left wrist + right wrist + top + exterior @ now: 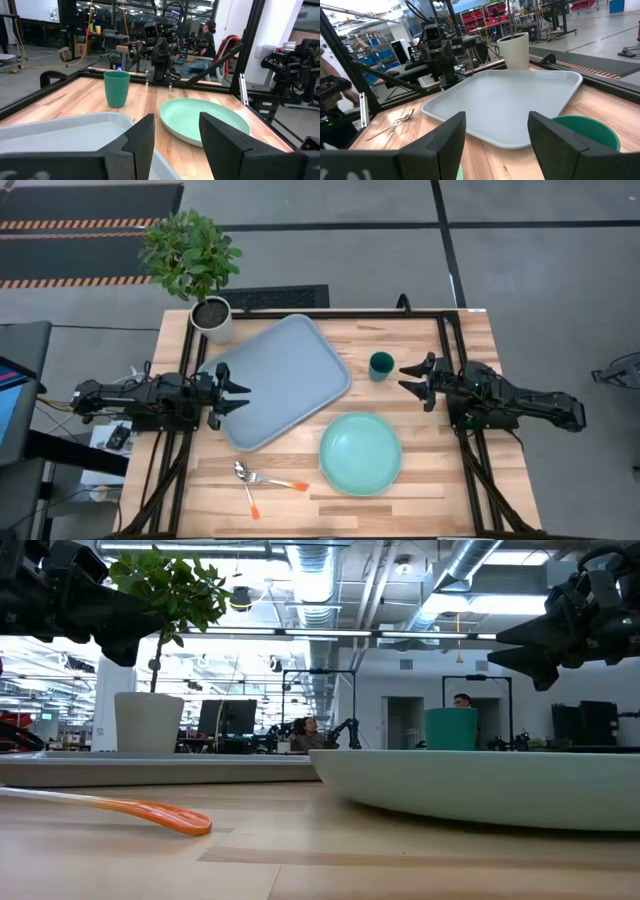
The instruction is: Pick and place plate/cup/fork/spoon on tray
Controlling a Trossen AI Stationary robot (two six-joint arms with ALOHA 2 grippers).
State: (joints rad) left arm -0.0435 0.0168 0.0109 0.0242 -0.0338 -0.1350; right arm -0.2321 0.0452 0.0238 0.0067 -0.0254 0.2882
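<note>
The wooden tabletop (450,480) carries everything, with the potted plant (195,265) in its white pot at the far left corner. The tray (285,375), the widest item, lies tilted on the left half, bare, its far corner close to the white pot. The plate (361,452) sits just beside the tray's near right corner, on the tabletop and not on the tray; nothing lies in it. The cup (381,365) stands upright on the tabletop to the right of the tray, beyond the plate and apart from both. Near the front edge, left of the plate, lie 2 orange-handled pieces of cutlery: the fork (275,481) points toward the plate and the spoon (245,488) runs toward the front edge, their metal heads close together. The left tool (235,392) hangs over the tray's left edge, released, its 2 fingers spread and grasping nothing. The right tool (415,381) hovers just right of the cup, also released and spread, with the cup near its fingertips but not between them. In the room beyond the tabletop, the low view shows 2 people.
</note>
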